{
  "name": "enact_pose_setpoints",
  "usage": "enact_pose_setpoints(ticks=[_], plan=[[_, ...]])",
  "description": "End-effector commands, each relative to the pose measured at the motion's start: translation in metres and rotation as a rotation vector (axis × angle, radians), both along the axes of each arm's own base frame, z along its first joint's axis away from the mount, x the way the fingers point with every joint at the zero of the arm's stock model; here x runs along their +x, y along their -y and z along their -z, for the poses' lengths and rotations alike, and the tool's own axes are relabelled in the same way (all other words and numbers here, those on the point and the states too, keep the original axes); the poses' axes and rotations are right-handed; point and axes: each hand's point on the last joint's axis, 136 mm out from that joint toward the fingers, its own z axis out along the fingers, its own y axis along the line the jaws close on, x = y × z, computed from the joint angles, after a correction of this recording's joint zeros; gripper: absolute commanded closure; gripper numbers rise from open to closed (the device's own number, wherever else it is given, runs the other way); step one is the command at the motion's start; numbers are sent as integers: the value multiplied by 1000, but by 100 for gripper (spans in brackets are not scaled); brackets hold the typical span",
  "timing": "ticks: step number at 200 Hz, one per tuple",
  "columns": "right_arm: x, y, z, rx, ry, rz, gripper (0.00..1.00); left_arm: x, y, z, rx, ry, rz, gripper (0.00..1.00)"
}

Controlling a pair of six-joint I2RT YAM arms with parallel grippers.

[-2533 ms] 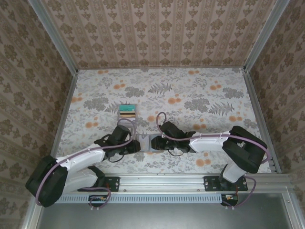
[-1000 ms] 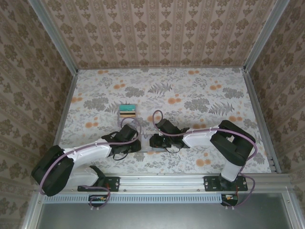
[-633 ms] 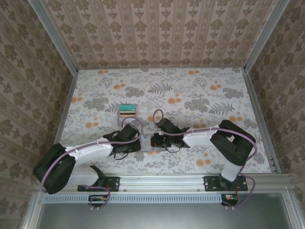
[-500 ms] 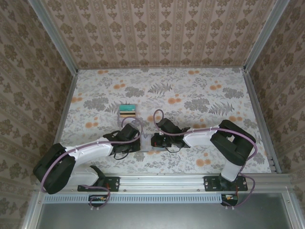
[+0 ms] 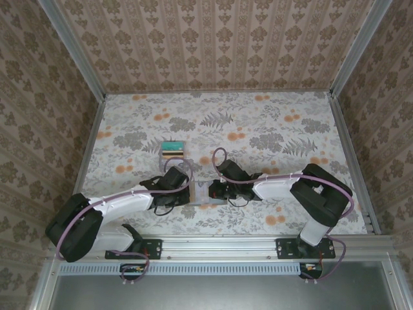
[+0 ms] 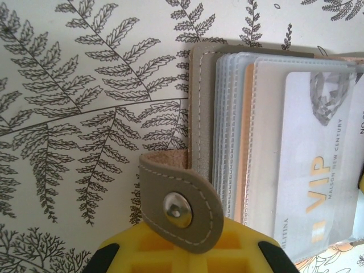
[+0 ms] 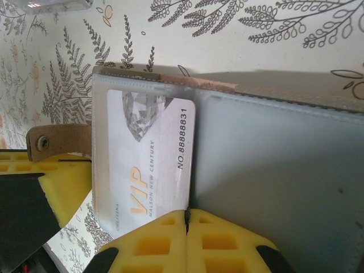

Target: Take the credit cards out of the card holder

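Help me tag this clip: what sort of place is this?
Probably a staged robot test booth: wallpapered walls in a metal frame, a floral table, a left arm and a right arm bolted to a rail.

Left pincer (image 6: 187, 255) and right pincer (image 7: 186, 239) have clamped the card holder (image 5: 201, 192).
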Motion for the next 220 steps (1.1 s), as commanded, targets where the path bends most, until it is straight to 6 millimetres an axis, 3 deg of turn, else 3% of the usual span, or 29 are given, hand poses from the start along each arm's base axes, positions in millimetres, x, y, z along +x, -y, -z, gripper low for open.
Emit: enact_pose_setpoints(ticks=[1, 23, 31, 47, 64, 105, 174, 220], plan=[[-4, 7, -3, -11, -1, -8, 100, -7, -21, 14, 87, -46, -34, 100], [-5, 9, -2, -18, 3, -12, 99, -6, -21, 13, 83, -43, -34, 100], [-4, 9, -1, -19, 4, -14, 85, -6, -20, 12, 81, -42, -31, 100], [-3, 4, -1, -1, 9, -23, 69, -6, -19, 13, 80, -43, -27, 100], [-1, 0, 1, 21, 11, -29, 65, -7, -20, 15, 87, -49, -27, 100], [1, -7, 6, 43, 8, -38, 66, -8, -19, 16, 87, -57, -23, 100], [0, -10, 4, 68, 5, -45, 79, -8, -18, 16, 86, -62, -20, 100], [-1, -13, 6, 81, -5, -50, 79, -8, -17, 17, 86, -64, -17, 100]])
